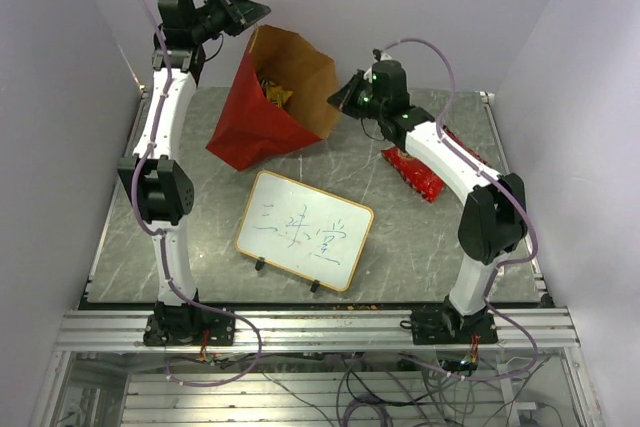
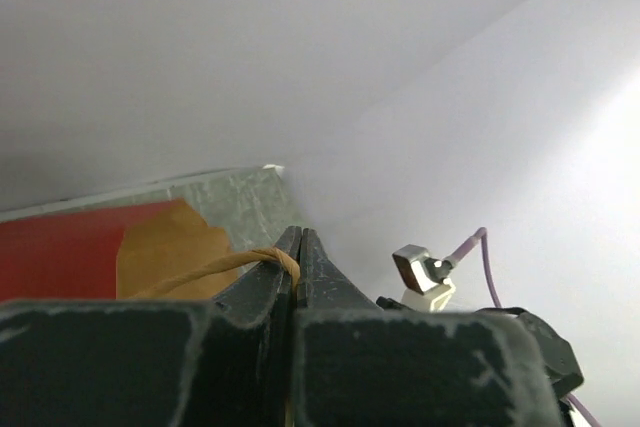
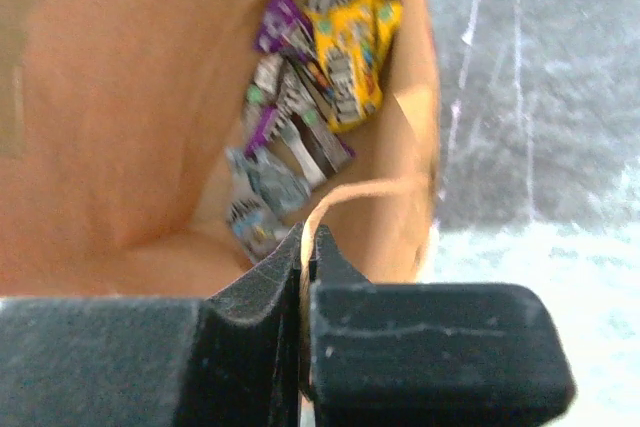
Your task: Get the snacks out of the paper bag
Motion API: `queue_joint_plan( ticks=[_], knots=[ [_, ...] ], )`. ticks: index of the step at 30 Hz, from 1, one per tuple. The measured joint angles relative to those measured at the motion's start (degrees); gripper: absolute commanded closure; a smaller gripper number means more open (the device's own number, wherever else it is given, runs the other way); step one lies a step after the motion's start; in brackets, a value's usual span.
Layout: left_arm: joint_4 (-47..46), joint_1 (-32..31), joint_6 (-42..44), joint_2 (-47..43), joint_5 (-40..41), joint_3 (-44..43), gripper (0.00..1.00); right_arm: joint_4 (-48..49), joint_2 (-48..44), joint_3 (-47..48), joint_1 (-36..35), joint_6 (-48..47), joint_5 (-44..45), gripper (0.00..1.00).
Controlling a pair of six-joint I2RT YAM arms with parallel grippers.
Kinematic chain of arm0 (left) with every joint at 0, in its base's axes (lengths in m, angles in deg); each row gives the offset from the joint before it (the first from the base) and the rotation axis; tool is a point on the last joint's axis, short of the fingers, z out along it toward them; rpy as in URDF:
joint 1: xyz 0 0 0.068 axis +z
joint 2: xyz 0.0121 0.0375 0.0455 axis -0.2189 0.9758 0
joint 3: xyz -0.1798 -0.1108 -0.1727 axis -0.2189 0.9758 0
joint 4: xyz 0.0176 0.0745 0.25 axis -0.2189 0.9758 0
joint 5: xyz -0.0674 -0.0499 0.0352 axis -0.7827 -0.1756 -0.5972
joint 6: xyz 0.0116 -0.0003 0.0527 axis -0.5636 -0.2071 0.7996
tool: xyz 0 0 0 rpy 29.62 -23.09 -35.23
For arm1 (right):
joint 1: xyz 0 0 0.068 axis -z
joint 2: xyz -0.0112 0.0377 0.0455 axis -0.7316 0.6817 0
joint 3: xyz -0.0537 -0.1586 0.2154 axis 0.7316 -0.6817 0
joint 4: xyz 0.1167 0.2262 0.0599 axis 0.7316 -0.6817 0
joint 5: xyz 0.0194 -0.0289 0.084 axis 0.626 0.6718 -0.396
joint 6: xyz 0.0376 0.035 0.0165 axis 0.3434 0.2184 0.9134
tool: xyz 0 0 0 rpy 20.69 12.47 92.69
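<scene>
Two hands hold the bag, one at each side of its mouth, and both are closed. The left hand sits at the bag's upper left rim, its fingers pressed together on a tan string handle that loops out between the tips. The right hand is at the bag's right rim, fingers likewise shut, pinching the second handle, which arches just above them.

From above, the bag is red outside and brown inside. Its bottom corner is down on the bench and its wide mouth is tilted up and open between the two hands. Several small packets lie heaped deep inside it against the brown paper. A yellow packet is farthest in, a purple one is just beside it, and silver ones are nearer the mouth. That view is blurred, so their print cannot be read.

Right of the bag and well apart from it, a red chip bag lies flat on the bench, partly under the right arm. In front of the bag, near but not touching, a whiteboard with blue writing stands on small feet.
</scene>
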Motion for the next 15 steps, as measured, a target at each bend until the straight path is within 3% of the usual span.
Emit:
queue_joint_plan(
  ticks=[4, 10, 15],
  knots=[
    [-6.1, -0.9, -1.4, -2.2, -2.0, 7.1, 0.93, 2.3, -4.5, -9.8, 0.1, 0.1, 2.0, 1.0],
    [-8.0, -6.3, -1.0, -5.7, -4.2, 20.9, 0.93, 4.2, -10.7, -24.0, 0.1, 0.8, 4.4, 1.0],
    [-8.0, -11.1, -0.9, -8.4, -5.1, 26.8, 0.93, 5.3, -16.4, -33.5, 0.1, 1.7, 5.4, 1.0]
  ],
)
